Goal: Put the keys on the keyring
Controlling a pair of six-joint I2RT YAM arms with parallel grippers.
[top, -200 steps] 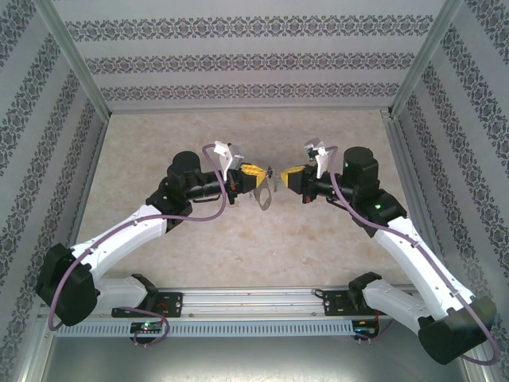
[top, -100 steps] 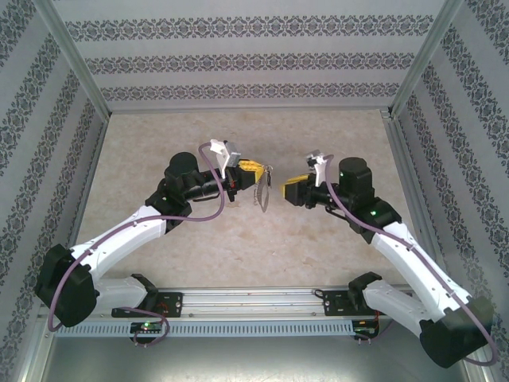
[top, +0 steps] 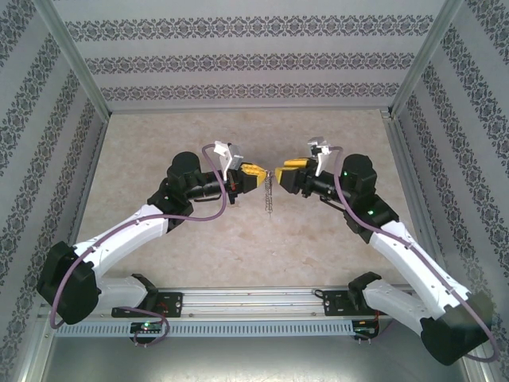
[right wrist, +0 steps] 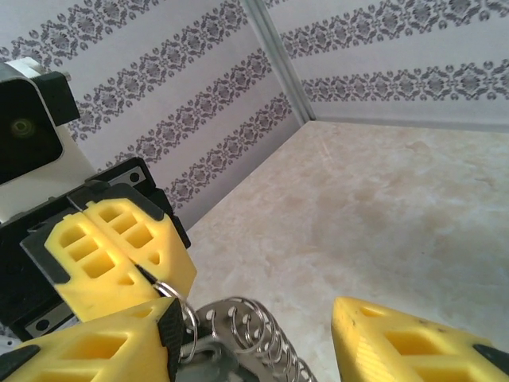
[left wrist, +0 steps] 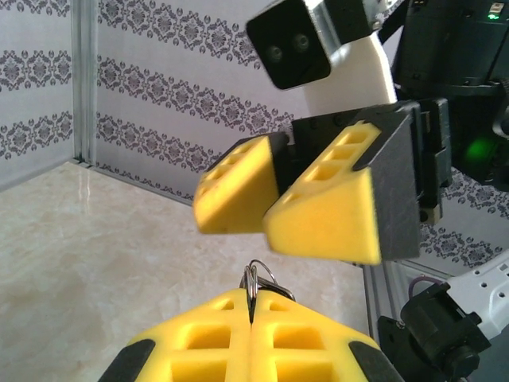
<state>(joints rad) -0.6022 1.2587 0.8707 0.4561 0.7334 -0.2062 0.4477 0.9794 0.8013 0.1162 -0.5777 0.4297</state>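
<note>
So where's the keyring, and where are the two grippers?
keyring (right wrist: pixel 253 334): right wrist view, on its row of small rings.
left gripper (top: pixel 258 173): top view, between its yellow fingertips.
right gripper (top: pixel 281 170): top view, between its yellow fingertips.

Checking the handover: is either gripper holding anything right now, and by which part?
The left gripper is shut on the keyring, pinching one small ring at its top; the right gripper is open, holding nothing.
</note>
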